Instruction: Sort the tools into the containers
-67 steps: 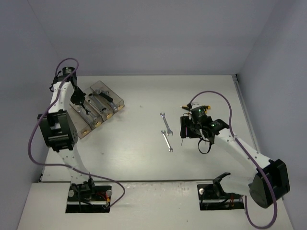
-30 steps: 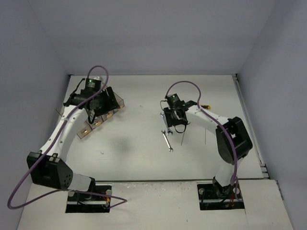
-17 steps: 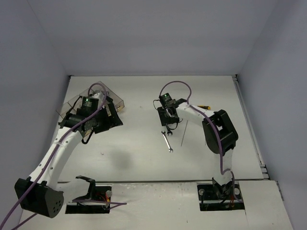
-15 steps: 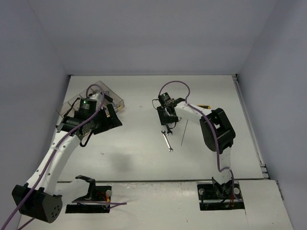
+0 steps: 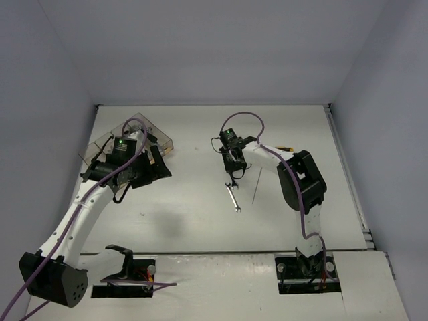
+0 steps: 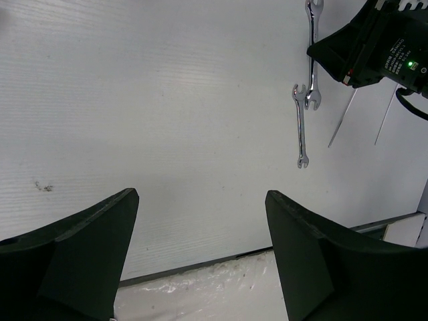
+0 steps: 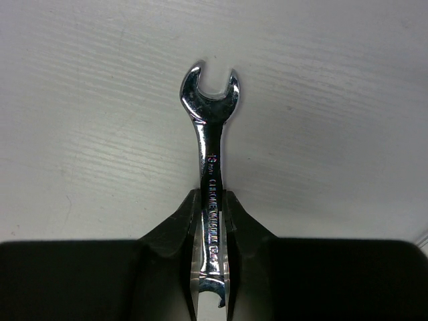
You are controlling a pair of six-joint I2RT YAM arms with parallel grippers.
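My right gripper [image 7: 212, 198] is shut on the shaft of a chrome wrench [image 7: 209, 127] that lies flat on the white table; its open head points away from the wrist. From above, that gripper [image 5: 233, 159] covers most of this wrench. A second, smaller wrench [image 5: 234, 198] lies just in front of it, free on the table [image 6: 301, 127]. The containers [image 5: 162, 140] are clear smoky bins at the far left, partly hidden by my left arm. My left gripper [image 5: 152, 167] hovers beside them, open and empty [image 6: 200, 195], facing the table.
A thin metal rod [image 5: 256, 186] lies right of the wrenches. A small yellow-and-black item [image 5: 286, 148] sits farther right. The left wrist view shows the table's near edge [image 6: 221, 257] below the fingers. The table's right edge [image 5: 348, 167] runs along the wall.
My right gripper slid left over the upper wrench and closed on its shaft. My left arm swung off the bins toward the table's middle, jaws spreading wider.
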